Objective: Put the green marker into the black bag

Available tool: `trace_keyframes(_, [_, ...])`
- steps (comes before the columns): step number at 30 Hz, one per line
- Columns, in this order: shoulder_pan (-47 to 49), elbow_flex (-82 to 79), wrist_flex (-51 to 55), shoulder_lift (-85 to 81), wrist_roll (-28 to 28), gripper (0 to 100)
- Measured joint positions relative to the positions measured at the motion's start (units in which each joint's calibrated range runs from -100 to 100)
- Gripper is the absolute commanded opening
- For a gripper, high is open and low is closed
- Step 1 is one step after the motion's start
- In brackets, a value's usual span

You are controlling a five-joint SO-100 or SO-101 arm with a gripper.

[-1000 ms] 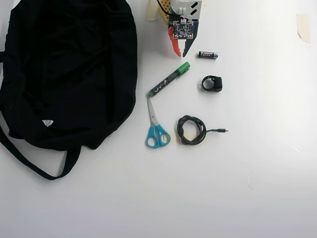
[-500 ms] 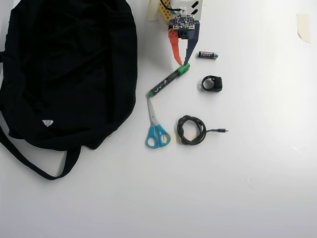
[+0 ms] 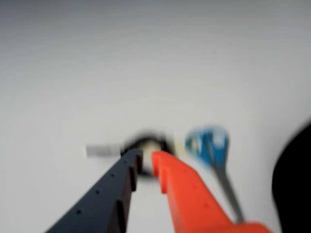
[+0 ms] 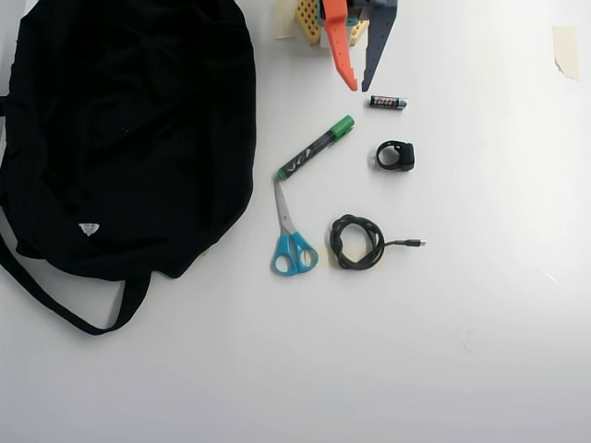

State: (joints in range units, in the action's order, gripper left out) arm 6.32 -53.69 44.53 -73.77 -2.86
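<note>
Green marker (image 4: 317, 147) lies on the white desk (image 4: 462, 351), long axis diagonal in the overhead view, cap toward upper right, just right of the black bag (image 4: 120, 138). Claw (image 4: 359, 89) hangs above it, slightly parted, empty, touching nothing; wrist view blurred.

Tool (image 4: 359, 89) enters the overhead view at top centre, tips pointing downward in frame. One orange finger (image 4: 338, 46), one dark finger (image 4: 379, 41). Narrow gap at the tips; nothing held. Wrist view blurred.
</note>
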Motion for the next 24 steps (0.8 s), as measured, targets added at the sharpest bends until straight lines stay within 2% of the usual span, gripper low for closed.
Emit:
trace_keyframes(12, [-0.5, 24.0, -1.4, 22.9, 0.0, 3])
trace_keyframes(24, [-3.2, 34.6, -13.6, 42.8, 0.0, 3])
